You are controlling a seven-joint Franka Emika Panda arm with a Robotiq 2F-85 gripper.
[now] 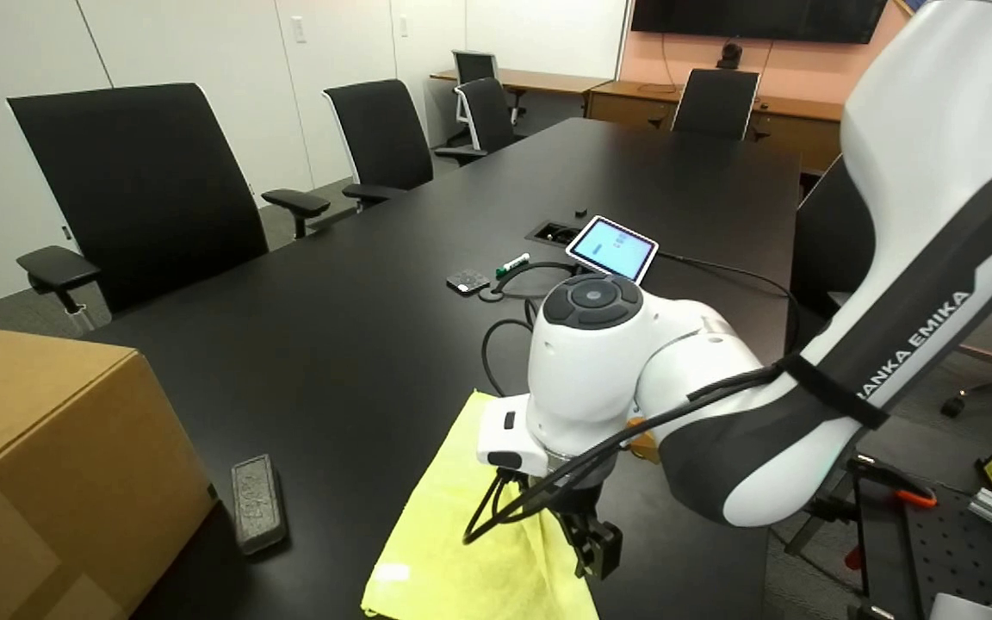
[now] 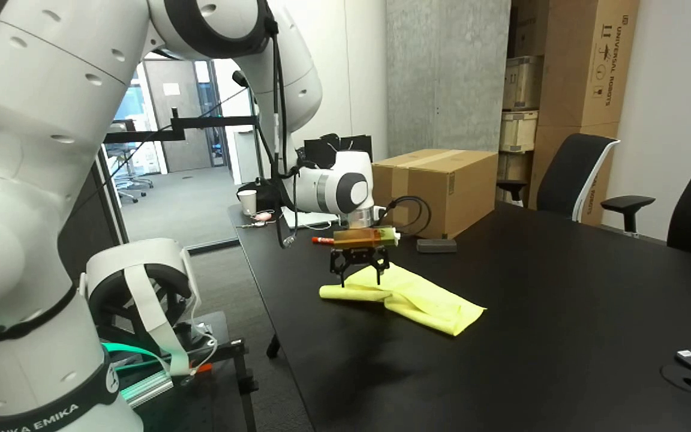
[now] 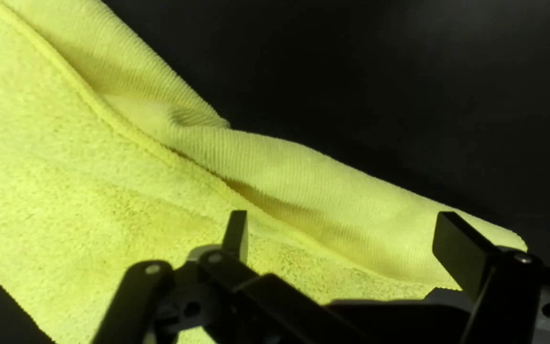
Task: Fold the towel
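Note:
The yellow towel (image 1: 449, 525) lies on the dark table, and it also shows in an exterior view (image 2: 423, 300). One long edge is loosely turned over in a raised, wrinkled fold, seen in the wrist view (image 3: 275, 157) as a ribbed strip beside the fluffy side. My gripper (image 3: 342, 215) is open and empty, its fingers wide apart over the towel and that folded edge. In an exterior view the gripper (image 2: 360, 282) points down just over the towel. I cannot tell whether the fingertips touch the cloth. The arm hides part of the towel in an exterior view.
A cardboard box (image 1: 57, 482) stands on the table, with a dark eraser (image 1: 257, 504) beside it; both also show in an exterior view. A tablet (image 1: 612, 250), a green marker (image 1: 513, 264), a small dark device (image 1: 468, 282) and cables lie farther along the table. Chairs line the table.

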